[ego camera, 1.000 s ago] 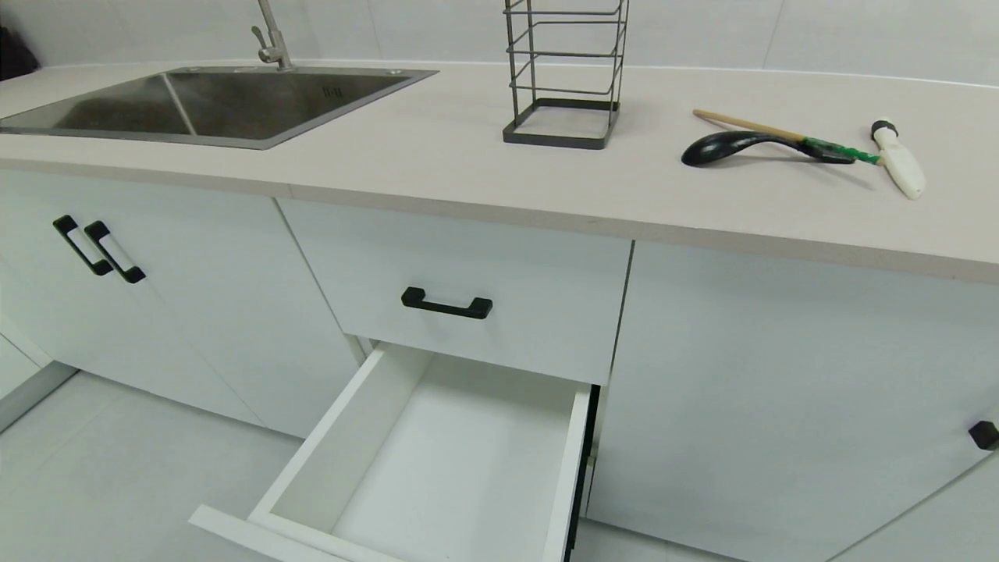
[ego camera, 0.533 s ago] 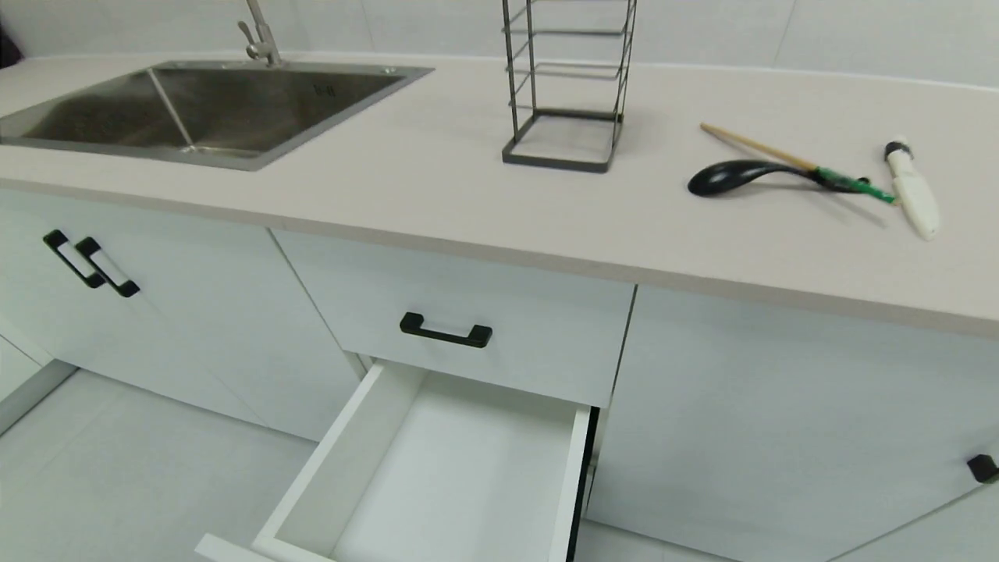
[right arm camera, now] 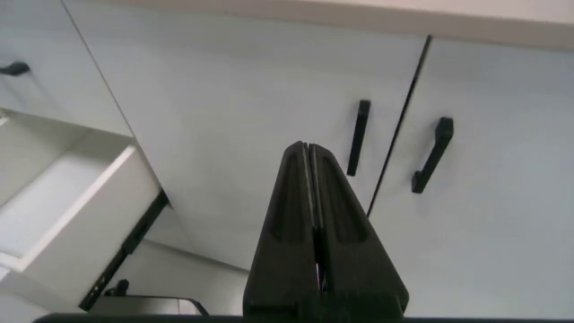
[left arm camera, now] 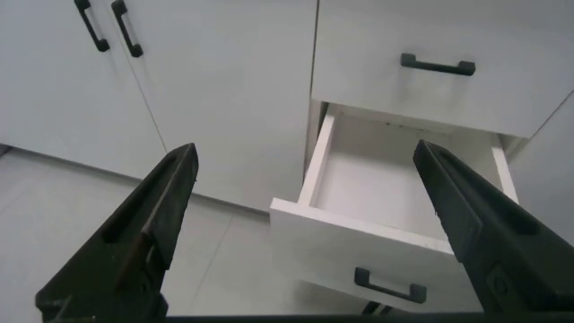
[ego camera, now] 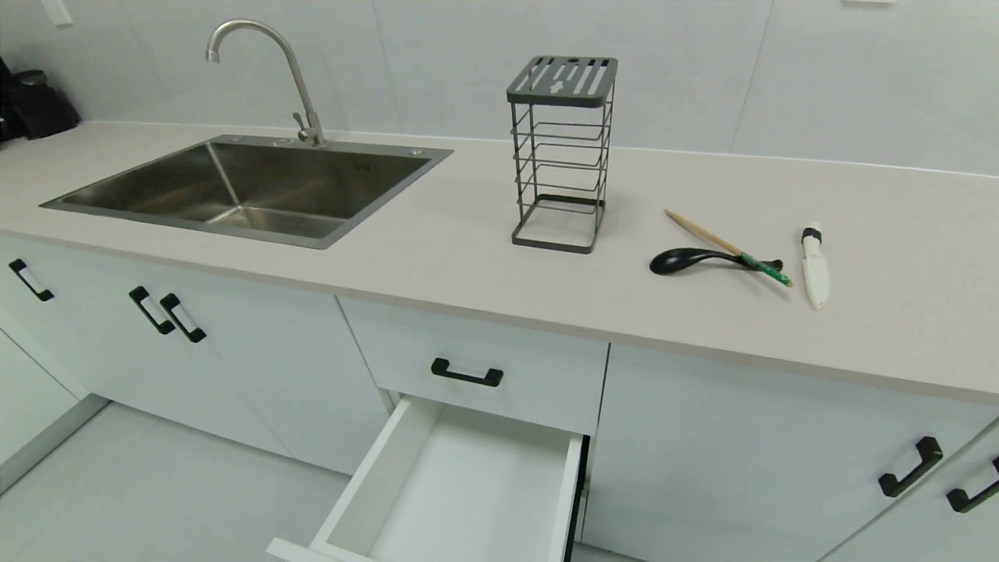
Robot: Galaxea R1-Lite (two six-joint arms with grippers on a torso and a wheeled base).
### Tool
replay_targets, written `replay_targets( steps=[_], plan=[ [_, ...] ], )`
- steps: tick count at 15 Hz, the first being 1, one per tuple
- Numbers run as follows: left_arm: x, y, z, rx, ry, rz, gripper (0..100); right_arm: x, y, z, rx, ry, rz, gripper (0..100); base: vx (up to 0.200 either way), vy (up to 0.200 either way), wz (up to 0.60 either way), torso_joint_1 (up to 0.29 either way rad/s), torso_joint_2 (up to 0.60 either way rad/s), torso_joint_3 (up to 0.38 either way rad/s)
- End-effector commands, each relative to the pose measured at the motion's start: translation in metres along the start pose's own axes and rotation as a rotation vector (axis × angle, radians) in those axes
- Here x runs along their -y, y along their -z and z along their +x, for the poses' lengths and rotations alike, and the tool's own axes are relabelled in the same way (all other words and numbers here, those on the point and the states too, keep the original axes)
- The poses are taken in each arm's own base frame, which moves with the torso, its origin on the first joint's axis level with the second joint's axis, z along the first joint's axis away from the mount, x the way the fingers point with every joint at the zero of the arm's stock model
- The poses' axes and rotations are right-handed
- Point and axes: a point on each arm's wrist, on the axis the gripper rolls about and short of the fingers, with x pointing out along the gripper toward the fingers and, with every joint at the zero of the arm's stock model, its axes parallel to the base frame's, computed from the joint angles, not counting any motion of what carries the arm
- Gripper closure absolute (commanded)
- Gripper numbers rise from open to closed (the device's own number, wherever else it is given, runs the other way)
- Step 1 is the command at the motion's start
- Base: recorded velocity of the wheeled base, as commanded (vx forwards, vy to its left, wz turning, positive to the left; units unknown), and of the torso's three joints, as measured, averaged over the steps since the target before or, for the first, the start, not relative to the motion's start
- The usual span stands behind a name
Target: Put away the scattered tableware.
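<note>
Our left end effector [left arm camera: 305, 154] is spread wide with nothing in it, low before the open drawer [left arm camera: 359, 235]; our right end effector [right arm camera: 309, 161] is pinched tight on nothing; the black spoon [ego camera: 687, 259], chopstick [ego camera: 726, 245] and white knife [ego camera: 814, 269] lie on the desk [ego camera: 468, 234], right of the wire rack [ego camera: 560, 156]; the chopstick touches the spoon's handle, so we think grabbing one could knock the other; rising arms may bump the desk edge.

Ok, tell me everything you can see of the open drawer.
The open drawer is white and smooth-sided, the lower of two under the countertop. It stands pulled well out from beneath the closed drawer. Its front panel carries a black bar handle. The inside that shows is bare white, with nothing lying in it. Nothing touches it from outside.
</note>
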Motion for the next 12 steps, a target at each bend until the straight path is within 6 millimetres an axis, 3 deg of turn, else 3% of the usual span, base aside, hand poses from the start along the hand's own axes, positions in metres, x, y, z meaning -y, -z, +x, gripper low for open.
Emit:
replay_targets(
  steps=[1, 4, 12],
  plan=[
    [0.0000, 0.0002, 0.0001, -0.002, -0.001, 0.000, 0, 0.0000, 0.0000, 0.0001, -0.001, -0.001, 0.000, 100, 0.000, 0.000, 0.00, 0.227, -0.51, -0.227],
    [0.0000, 0.0000, 0.0001, -0.001, -0.001, 0.000, 0, 0.0000, 0.0000, 0.0001, -0.001, -0.002, -0.003, 100, 0.000, 0.000, 0.00, 0.395, -0.48, -0.233],
    [0.0000, 0.0002, 0.0001, -0.002, 0.001, 0.000, 0, 0.0001, 0.0000, 0.0001, -0.001, 0.002, 0.003, 100, 0.000, 0.000, 0.00, 0.289, -0.52, -0.250]
  ],
)
